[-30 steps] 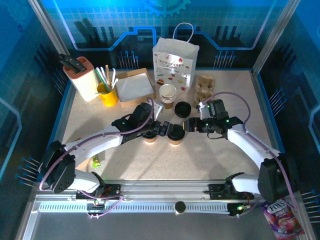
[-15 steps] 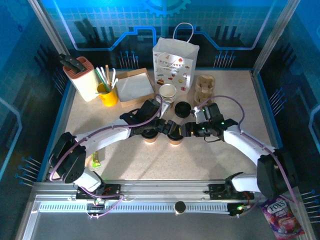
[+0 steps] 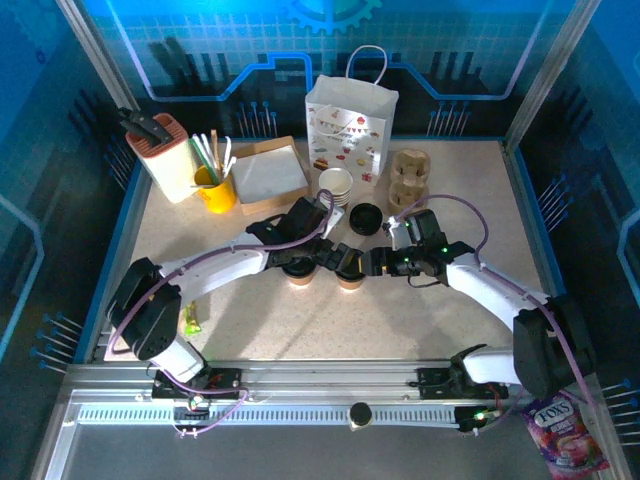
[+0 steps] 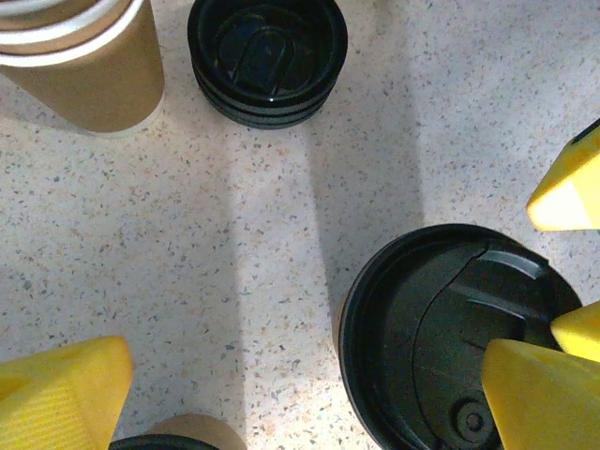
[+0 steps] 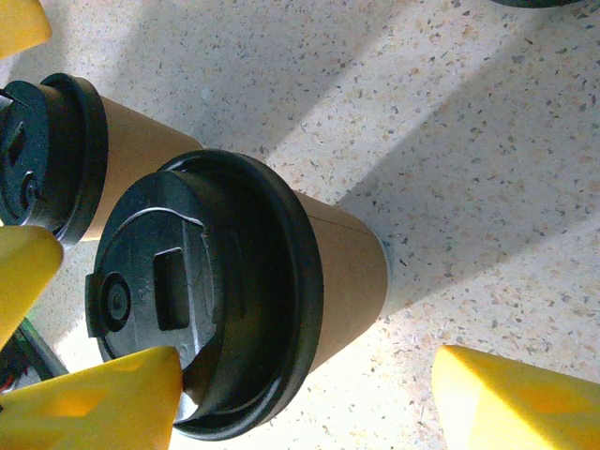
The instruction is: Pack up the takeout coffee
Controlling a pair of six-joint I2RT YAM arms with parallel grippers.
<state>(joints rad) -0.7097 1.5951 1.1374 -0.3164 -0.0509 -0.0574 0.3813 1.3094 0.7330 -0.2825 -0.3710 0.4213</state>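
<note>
Two tan takeout coffee cups with black lids stand mid-table, the left cup [image 3: 298,272] and the right cup [image 3: 350,274]. My left gripper [image 3: 325,256] hovers open above the gap between them. In the left wrist view its fingertips [image 4: 58,394] straddle bare table, and one tip overlaps the right cup's lid [image 4: 441,337]. My right gripper [image 3: 377,262] is open beside the right cup. In the right wrist view that cup [image 5: 216,291] lies between its fingers [image 5: 511,403], one over the lid rim and the other apart from the cup. The left cup [image 5: 66,155] stands behind it.
A white printed bag [image 3: 350,125] stands at the back, with a pulp cup carrier [image 3: 408,175] to its right. In front of the bag are a stack of open cups [image 3: 336,186] and spare lids [image 3: 366,217]. A knife block [image 3: 160,150], a yellow mug [image 3: 215,190] and a napkin tray [image 3: 270,172] stand back left.
My right gripper has moved left, up to the right cup. My left arm has turned its gripper slightly, still above the two cups. Both cups stand as before.
</note>
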